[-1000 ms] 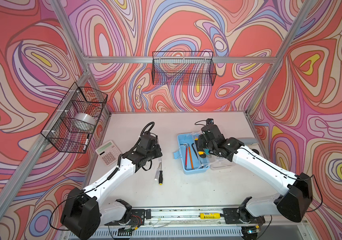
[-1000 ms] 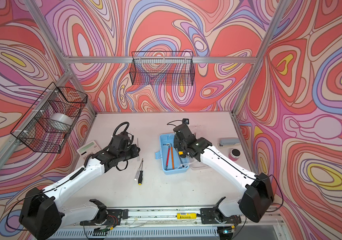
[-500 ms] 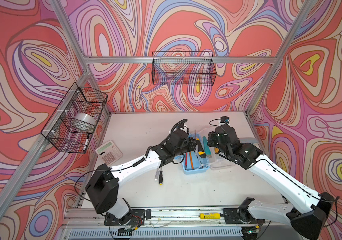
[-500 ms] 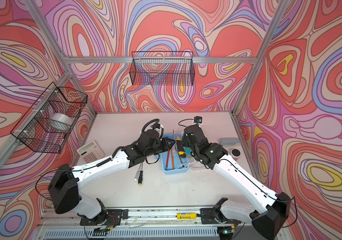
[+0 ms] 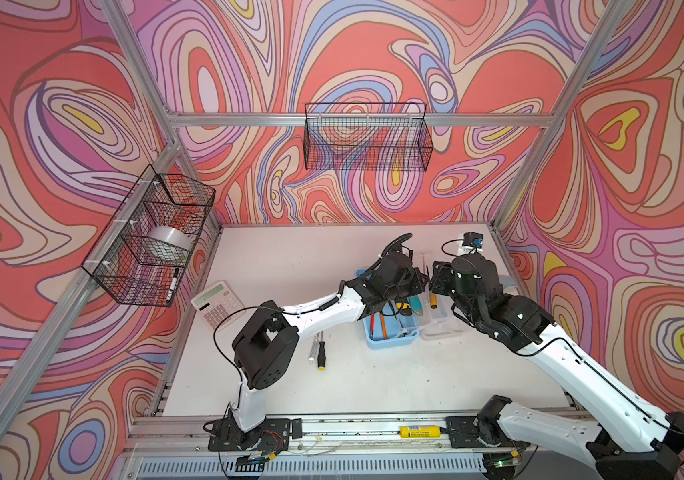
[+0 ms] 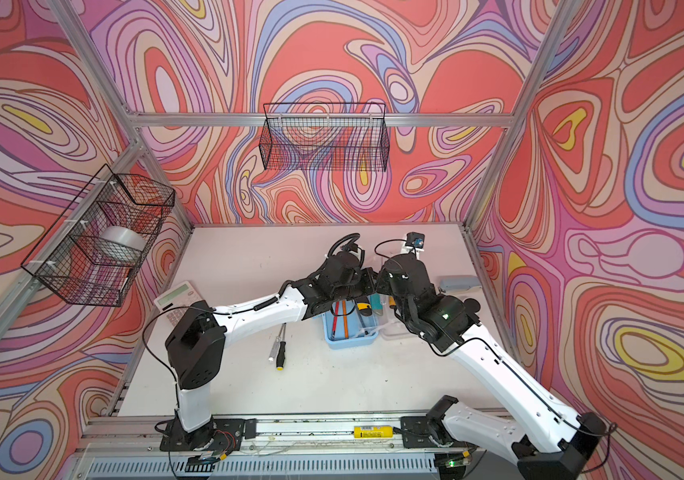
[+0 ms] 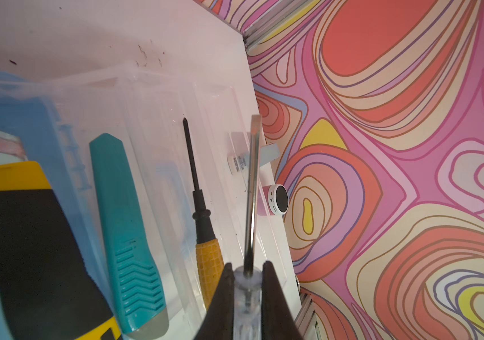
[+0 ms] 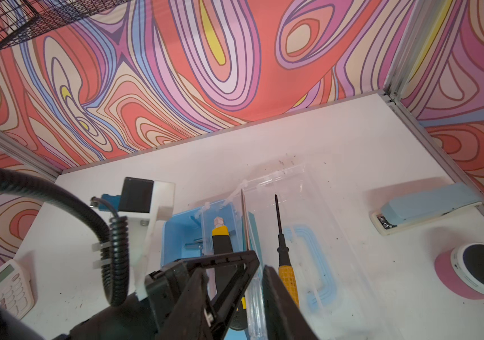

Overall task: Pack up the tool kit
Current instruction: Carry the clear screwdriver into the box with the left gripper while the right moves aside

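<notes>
- A white bench (image 5: 332,395) carries an open light-blue rectangular plastic box (image 5: 390,340) with tools inside.
- The box's clear plastic lid (image 5: 442,328) lies flat beside it.
- The right gripper (image 5: 435,279) hovers above that lid, jaws apart.
- The left gripper (image 7: 245,269), above the lid, has its jaws clamped on a clear-handled flat screwdriver (image 7: 252,182).

The table holds three screwdrivers: a clear-handled screwdriver (image 7: 252,188), an orange-handled screwdriver (image 7: 201,217) and a black-handled screwdriver (image 5: 321,355). There are two utility knives, a yellow-and-black knife (image 7: 20,229) and a teal knife (image 7: 126,223). There is one light-blue box (image 5: 390,341), one calculator (image 5: 217,305) and one stapler (image 8: 424,207). Two wire baskets hang on the walls, a side basket (image 5: 144,249) and a back basket (image 5: 367,141). There is one white bowl and one round pink thing with a black top. There is one marker (image 5: 172,284).
</notes>
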Controlling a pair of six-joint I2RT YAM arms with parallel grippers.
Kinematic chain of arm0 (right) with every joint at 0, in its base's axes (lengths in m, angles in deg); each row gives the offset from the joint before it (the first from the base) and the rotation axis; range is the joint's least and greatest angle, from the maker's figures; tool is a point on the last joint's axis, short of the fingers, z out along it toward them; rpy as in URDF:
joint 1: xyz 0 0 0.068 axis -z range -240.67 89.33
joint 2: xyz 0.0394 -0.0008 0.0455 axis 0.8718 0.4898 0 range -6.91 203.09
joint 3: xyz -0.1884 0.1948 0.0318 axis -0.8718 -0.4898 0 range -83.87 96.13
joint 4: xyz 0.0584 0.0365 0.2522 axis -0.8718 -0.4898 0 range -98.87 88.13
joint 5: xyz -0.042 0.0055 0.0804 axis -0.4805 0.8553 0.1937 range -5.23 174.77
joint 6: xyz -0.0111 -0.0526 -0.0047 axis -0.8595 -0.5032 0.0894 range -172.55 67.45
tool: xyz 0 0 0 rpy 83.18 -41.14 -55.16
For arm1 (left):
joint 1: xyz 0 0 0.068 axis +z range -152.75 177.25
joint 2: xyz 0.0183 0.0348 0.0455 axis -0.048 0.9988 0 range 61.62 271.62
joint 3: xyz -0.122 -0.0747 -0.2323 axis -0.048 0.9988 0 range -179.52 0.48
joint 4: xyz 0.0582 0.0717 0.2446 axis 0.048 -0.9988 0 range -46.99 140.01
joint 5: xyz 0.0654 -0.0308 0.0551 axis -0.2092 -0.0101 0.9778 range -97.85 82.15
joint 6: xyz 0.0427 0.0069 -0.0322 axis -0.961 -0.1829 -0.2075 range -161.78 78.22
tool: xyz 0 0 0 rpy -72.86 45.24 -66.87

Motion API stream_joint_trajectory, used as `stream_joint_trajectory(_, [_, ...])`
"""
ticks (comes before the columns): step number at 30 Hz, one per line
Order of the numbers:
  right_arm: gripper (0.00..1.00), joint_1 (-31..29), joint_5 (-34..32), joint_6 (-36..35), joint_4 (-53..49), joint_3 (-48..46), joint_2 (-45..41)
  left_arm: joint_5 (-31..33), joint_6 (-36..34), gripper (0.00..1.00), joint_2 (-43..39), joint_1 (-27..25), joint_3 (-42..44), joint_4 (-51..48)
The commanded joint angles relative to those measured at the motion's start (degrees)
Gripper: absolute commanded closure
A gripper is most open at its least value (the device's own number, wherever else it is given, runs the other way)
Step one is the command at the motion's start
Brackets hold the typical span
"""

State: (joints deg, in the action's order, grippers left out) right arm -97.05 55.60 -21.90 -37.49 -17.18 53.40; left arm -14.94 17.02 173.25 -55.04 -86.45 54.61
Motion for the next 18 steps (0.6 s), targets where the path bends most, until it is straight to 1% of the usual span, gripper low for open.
stream_joint_trajectory(1, [0.66, 0.29, -1.0, -0.92, -0.78, -0.78, -0.46, -0.48, 1.61, 0.92, 2.81, -0.62, -3.75, 0.27])
stream_joint_trajectory(7, [0.65, 0.35, -1.15, -1.2, -1.08, -1.35, -0.53, 0.76, 1.57, 0.91, 5.14, -0.71, -4.93, -1.48])
stream_joint_trajectory(11, [0.65, 0.43, -1.25, -0.95, -1.02, -2.07, -0.63, 0.44, 1.06, 0.87, 6.43, -0.7, -6.37, -3.26])
stream_joint_trajectory(14, [0.65, 0.41, -1.11, -0.76, -0.64, -2.61, -0.65, 0.15, 1.09, 0.79, 7.4, -0.77, -7.62, -4.57])
stream_joint_trajectory(15, [0.65, 0.39, -0.99, -0.6, -0.62, -2.8, -0.64, -0.06, 1.18, 0.74, 7.66, -0.71, -8.06, -4.9])
stream_joint_trajectory(18, [0.64, 0.39, -0.59, -0.41, -0.31, -3.1, -0.38, -0.19, 0.83, 0.65, 8.24, -0.69, -9.36, -6.35])
